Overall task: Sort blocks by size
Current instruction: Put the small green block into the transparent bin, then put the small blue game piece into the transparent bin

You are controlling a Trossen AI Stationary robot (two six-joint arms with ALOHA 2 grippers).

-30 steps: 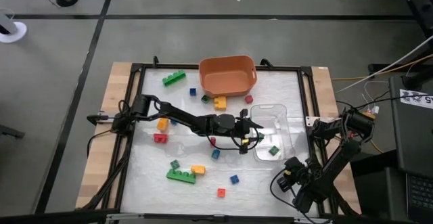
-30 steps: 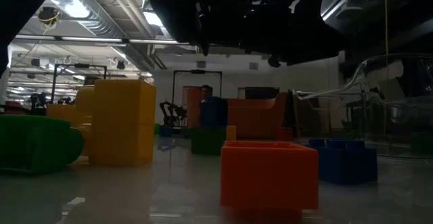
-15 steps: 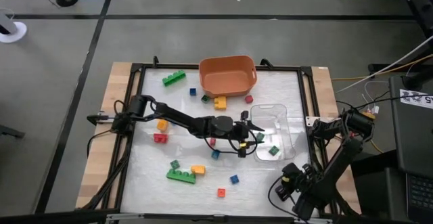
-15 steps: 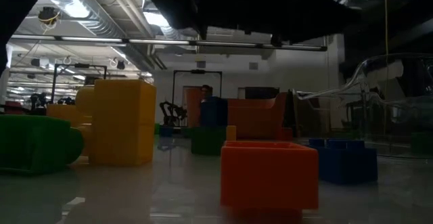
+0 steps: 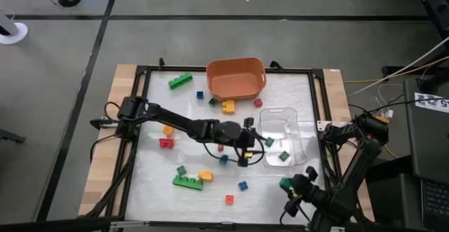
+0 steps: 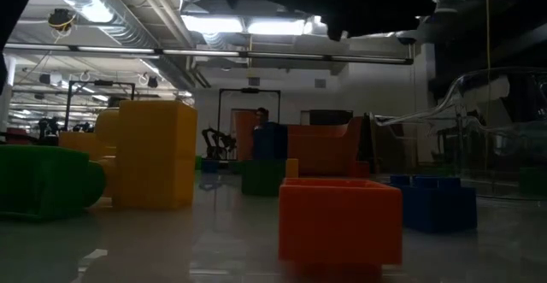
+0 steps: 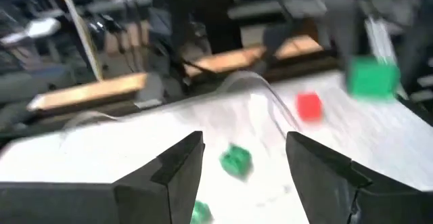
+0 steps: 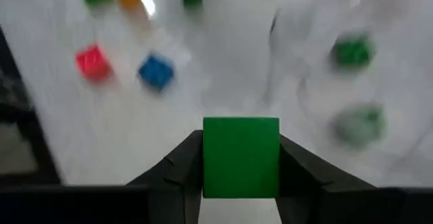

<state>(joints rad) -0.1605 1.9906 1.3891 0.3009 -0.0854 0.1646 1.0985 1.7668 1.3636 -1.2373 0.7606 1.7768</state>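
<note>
Small blocks in red, green, blue and yellow lie scattered on the white table [image 5: 154,183]. My right gripper [image 5: 286,185] hangs over the table's near right part, shut on a green cube [image 8: 241,158]. My left gripper [image 5: 251,142] stands open in mid-table, just left of the clear tray [image 5: 280,120], with nothing between its fingers [image 7: 183,166]. Beyond those fingers a small green block [image 7: 235,160] lies in the clear tray. My right gripper pinches the green cube by two opposite sides [image 8: 208,160] between its two fingers [image 8: 181,163]. The fingers slant down toward the table. The cube sits square between them, lifted clear of the table.
An orange bin [image 5: 236,78] stands at the far edge. Long green bricks lie at the far left [image 5: 180,80] and near left [image 5: 188,183]. Yellow [image 5: 229,106], red [image 5: 229,199] and blue [image 5: 243,186] blocks are spread between. A black frame [image 5: 137,141] rims the table.
My right gripper has risen, carrying the green cube up and toward the table's near edge, and has rolled as it went. My left gripper has drawn back from the clear tray toward the table's left and lifted a little, staying open.
</note>
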